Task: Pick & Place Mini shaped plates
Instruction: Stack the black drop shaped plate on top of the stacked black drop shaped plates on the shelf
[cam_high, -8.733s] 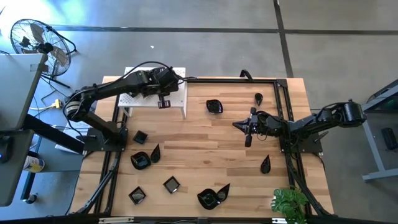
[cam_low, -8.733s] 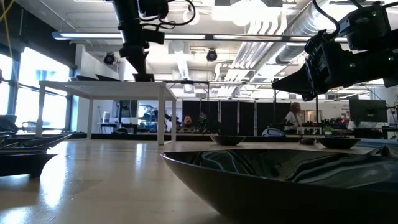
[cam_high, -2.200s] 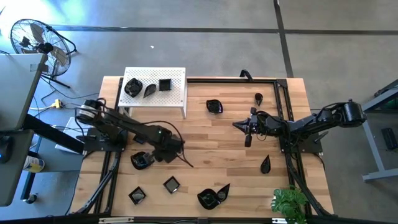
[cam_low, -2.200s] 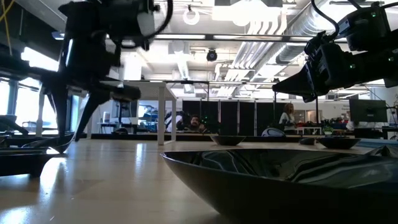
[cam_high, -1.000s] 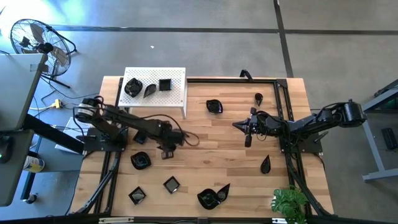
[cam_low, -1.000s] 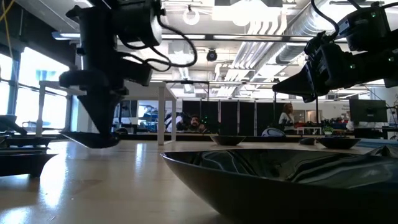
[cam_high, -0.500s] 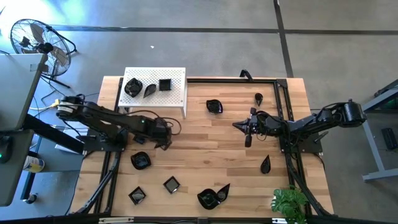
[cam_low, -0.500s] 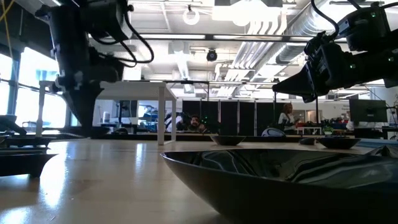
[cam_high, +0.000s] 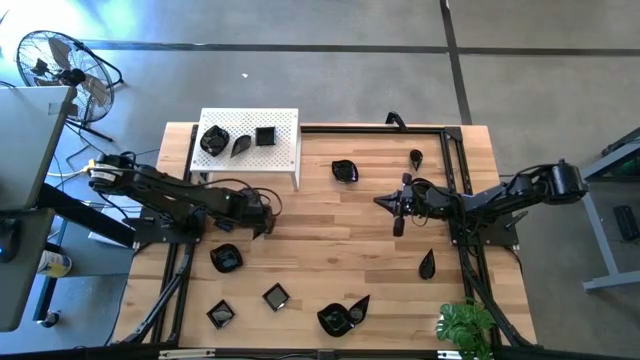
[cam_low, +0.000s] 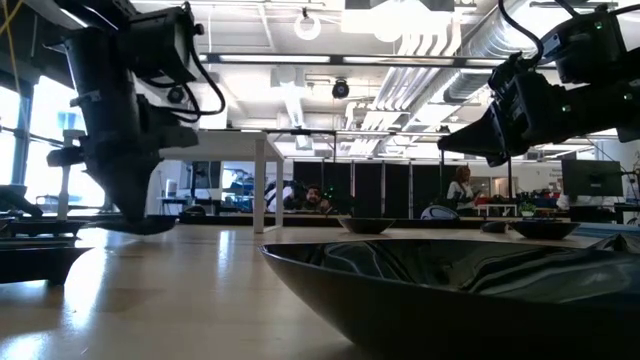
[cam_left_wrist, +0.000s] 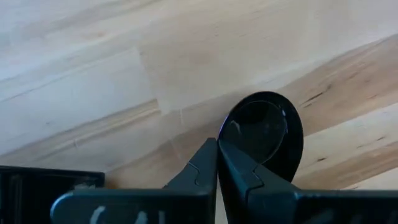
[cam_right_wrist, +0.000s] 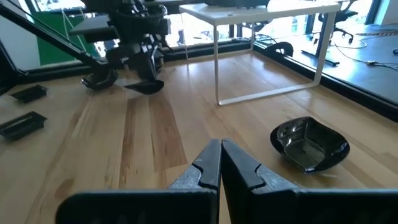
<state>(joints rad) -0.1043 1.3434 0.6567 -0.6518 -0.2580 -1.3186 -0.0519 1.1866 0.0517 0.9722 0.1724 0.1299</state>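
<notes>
My left gripper (cam_high: 263, 228) is at the table's left middle, pointing steeply down, shut on a small glossy black teardrop plate (cam_left_wrist: 264, 134). The low view shows that plate (cam_low: 140, 226) under the gripper, at the tabletop. Three mini shaped plates (cam_high: 238, 141) lie on the white perforated stand (cam_high: 285, 150) at the far left. Several more lie on the wood: one (cam_high: 345, 171) far of centre, one (cam_high: 227, 258) near the left gripper, and others along the near edge (cam_high: 343, 317). My right gripper (cam_high: 380, 201) hovers shut at the right middle, holding nothing. My left gripper pinches the teardrop plate's rim (cam_left_wrist: 225, 127) between its two fingertips, coming from above at a steep slant. The plate sits about level below the fingers (cam_right_wrist: 147, 73). Whether its underside rests on the table or hangs just clear of it, I cannot tell.
A black frame rail (cam_high: 375, 128) runs along the table's far edge and down both sides. A potted plant (cam_high: 466, 326) stands at the near right corner. A wavy plate (cam_right_wrist: 309, 144) lies close ahead of my right gripper. Bare wood spans the table's middle.
My left gripper has drawn back a little toward the table's left and far edges and rolled about its pointing line, carrying the teardrop plate with it. My right arm has kept still.
</notes>
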